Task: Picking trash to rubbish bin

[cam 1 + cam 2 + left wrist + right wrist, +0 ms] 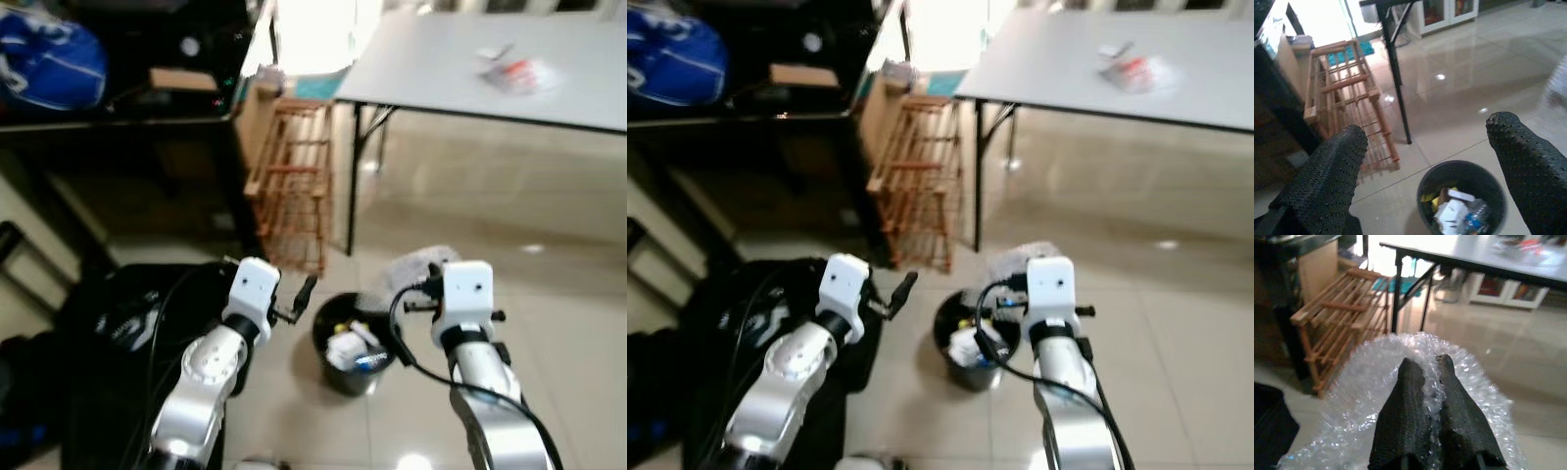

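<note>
Beside the bin (353, 345): right gripper (1432, 382) pinching bubble wrap (1361, 396), just beyond the rim.
Left gripper (1425, 161) spread, empty, beside bin. Pull wrap back over the opening before letting go, or it drifts out.

A home room: glossy tiled floor (549, 206), folding table (460, 69) far right, wooden rack (292, 186), cluttered dark desk (118, 117) left.

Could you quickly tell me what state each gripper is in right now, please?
Left gripper: open, empty, beside the rubbish bin.
Right gripper: shut on the bubble wrap, near the bin.
</note>
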Motion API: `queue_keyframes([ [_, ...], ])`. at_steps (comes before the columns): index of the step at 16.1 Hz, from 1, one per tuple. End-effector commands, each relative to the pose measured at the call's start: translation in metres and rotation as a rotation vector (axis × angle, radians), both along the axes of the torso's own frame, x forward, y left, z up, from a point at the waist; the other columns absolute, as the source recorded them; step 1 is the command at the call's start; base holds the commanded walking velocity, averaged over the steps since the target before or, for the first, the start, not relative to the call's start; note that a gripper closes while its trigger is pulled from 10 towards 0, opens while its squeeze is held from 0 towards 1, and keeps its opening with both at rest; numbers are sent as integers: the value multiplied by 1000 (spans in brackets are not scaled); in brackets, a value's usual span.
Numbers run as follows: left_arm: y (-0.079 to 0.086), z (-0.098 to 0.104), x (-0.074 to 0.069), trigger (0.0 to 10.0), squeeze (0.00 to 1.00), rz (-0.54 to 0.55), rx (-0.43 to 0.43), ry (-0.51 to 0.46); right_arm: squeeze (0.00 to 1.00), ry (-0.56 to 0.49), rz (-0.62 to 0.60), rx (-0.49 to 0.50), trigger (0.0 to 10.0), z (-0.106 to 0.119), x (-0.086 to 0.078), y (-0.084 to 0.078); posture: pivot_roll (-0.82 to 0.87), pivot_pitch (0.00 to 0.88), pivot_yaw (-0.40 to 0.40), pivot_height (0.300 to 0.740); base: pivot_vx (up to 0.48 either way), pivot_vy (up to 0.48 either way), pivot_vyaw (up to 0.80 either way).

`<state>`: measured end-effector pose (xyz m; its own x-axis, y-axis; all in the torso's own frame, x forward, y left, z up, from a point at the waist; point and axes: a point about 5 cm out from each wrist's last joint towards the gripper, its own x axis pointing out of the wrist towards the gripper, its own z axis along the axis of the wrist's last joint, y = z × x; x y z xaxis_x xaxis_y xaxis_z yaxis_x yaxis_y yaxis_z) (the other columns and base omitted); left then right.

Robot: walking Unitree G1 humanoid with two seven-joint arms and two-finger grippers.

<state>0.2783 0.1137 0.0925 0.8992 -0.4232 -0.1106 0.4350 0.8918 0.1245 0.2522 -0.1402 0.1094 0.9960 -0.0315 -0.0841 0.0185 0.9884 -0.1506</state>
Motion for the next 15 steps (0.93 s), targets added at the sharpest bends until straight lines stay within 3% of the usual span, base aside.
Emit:
queue_keyframes([
  [1,4,0,1,10000,0,3,11,1,0,-9,7,2,10000,2,0,3,1,140,57,740,0,0,0],
  [7,0,4,1,10000,0,-35,2,-16,0,-13,13,-4,10000,2,2,3,3,133,55,740,0,0,0],
  [15,-2,4,0,10000,0,-53,6,-25,0,-17,9,-4,10000,2,2,3,0,127,58,740,465,0,0],
])
